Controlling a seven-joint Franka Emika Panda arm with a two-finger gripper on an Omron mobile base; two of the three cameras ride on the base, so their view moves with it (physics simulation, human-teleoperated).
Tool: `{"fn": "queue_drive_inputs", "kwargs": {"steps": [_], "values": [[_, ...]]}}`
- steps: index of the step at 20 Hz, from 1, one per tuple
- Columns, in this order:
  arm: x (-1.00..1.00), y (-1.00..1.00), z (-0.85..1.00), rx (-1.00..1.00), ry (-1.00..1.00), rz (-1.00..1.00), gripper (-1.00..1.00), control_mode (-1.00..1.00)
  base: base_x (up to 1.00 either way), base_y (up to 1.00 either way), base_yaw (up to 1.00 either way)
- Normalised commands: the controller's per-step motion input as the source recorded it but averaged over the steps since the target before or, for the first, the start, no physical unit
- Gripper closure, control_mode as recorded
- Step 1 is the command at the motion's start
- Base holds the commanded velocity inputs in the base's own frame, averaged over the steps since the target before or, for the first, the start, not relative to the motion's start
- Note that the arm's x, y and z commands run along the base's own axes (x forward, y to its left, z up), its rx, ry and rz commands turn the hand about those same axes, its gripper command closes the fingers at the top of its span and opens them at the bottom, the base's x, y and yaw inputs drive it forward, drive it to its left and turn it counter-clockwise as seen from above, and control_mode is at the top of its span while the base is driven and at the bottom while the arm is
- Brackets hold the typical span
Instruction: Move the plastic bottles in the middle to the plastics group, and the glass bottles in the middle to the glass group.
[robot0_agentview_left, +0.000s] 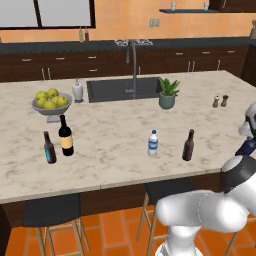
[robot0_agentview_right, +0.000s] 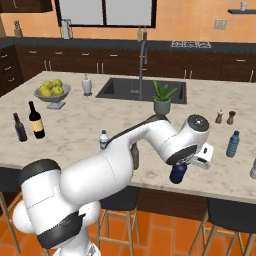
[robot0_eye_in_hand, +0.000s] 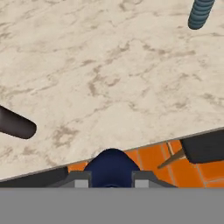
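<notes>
My gripper (robot0_agentview_right: 186, 167) is shut on the solid navy plastic bottle (robot0_agentview_right: 178, 173), holding it over the island counter's front edge. In the hand view the navy bottle (robot0_eye_in_hand: 111, 166) sits between my fingertips (robot0_eye_in_hand: 78, 180), with floor tiles showing below the edge. The slim teal-blue bottle (robot0_agentview_right: 232, 144) stands to the right; its ribbed lower body shows at the top right of the hand view. The clear bottle with a blue label (robot0_agentview_left: 153, 143) and the slender brown long-necked bottle (robot0_agentview_left: 188, 145) stand mid-counter. The black wine bottle (robot0_agentview_left: 65, 136) and the small brown bottle with a teal label (robot0_agentview_left: 49, 148) stand at the left.
A bowl of lemons (robot0_agentview_left: 51, 105), a soap dispenser (robot0_agentview_left: 77, 91), the sink (robot0_agentview_left: 122, 89) with its faucet, a potted plant (robot0_agentview_left: 167, 94) and two shakers (robot0_agentview_left: 220, 101) line the far side. Stools (robot0_agentview_left: 50, 211) stand under the front edge.
</notes>
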Motion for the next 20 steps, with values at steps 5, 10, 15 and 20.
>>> {"fn": "queue_drive_inputs", "kwargs": {"steps": [5,10,15,20], "values": [[0.29,-0.65,-0.01,-0.02,0.00,-0.22,1.00,-1.00,0.00,0.00,0.00],[0.50,-0.40,-0.26,-0.02,0.01,-0.19,1.00,-1.00,0.00,0.00,0.00],[0.48,-0.20,-0.19,-0.16,0.00,-0.12,1.00,-1.00,0.00,0.00,0.00],[0.28,-0.35,-0.16,-0.03,0.02,-0.02,1.00,-1.00,0.00,0.00,0.00]]}}
